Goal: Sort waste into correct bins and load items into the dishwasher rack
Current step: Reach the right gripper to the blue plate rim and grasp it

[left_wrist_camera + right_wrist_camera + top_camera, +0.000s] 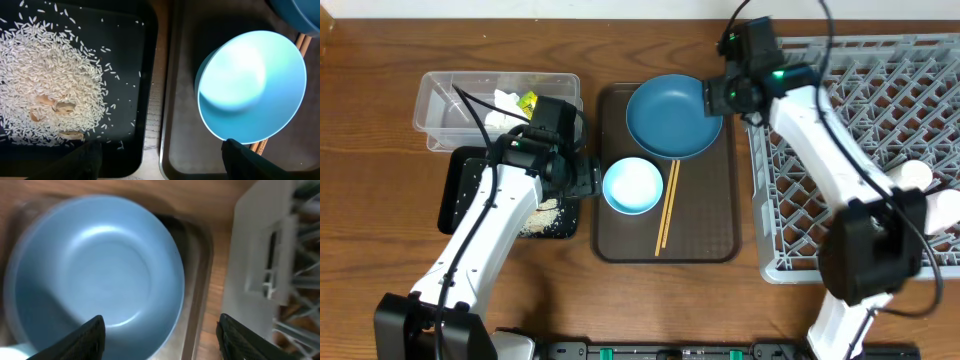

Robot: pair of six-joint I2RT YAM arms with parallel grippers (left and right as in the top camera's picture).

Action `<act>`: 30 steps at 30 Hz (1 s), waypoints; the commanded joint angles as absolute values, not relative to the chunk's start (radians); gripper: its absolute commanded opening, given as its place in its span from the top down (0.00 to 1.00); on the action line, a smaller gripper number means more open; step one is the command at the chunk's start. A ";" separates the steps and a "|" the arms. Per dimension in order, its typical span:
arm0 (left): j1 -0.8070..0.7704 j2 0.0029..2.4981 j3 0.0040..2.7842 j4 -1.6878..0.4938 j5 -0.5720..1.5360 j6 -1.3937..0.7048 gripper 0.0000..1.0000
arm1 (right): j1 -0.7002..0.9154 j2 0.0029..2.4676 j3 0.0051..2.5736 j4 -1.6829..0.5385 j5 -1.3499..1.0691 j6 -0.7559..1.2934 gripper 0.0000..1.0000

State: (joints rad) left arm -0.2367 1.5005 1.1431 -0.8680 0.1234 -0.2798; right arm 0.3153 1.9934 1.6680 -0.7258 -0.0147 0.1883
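The dark blue plate (670, 116) (95, 275) lies at the back of the brown serving tray (715, 210). The light blue bowl (632, 186) (252, 85) and the chopsticks (666, 205) lie on that tray too. White rice (545, 215) (47, 82) is piled in the black tray (460, 190) (132, 60). The clear tub (450, 95) holds tissue (505, 105) and the yellow-green wrapper (528, 101). My left gripper (582, 178) (160, 160) is open and empty between black tray and bowl. My right gripper (713, 97) (160, 332) is open and empty over the plate's right rim. Two cups (916, 176) stand in the grey rack (860, 130).
The rack's left edge (265, 255) is close beside my right gripper. Bare wooden table (380, 200) lies left of the bins and in front of the trays.
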 commanded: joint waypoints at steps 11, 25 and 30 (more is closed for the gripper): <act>-0.237 1.491 1.150 -0.874 0.104 -0.271 0.20 | 0.341 2.181 1.673 -0.694 0.071 0.378 0.57; -0.237 1.491 1.150 -0.874 0.104 -0.271 0.20 | 0.308 2.151 1.676 -0.653 0.076 0.389 0.99; -0.237 1.491 1.150 -0.874 0.104 -0.271 0.20 | 0.247 2.024 1.702 -0.649 0.078 0.335 0.99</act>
State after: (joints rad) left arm -0.2367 1.5005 1.1431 -0.8684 0.1234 -0.2802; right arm 0.2958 2.1464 1.6680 -0.6552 0.0528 0.3752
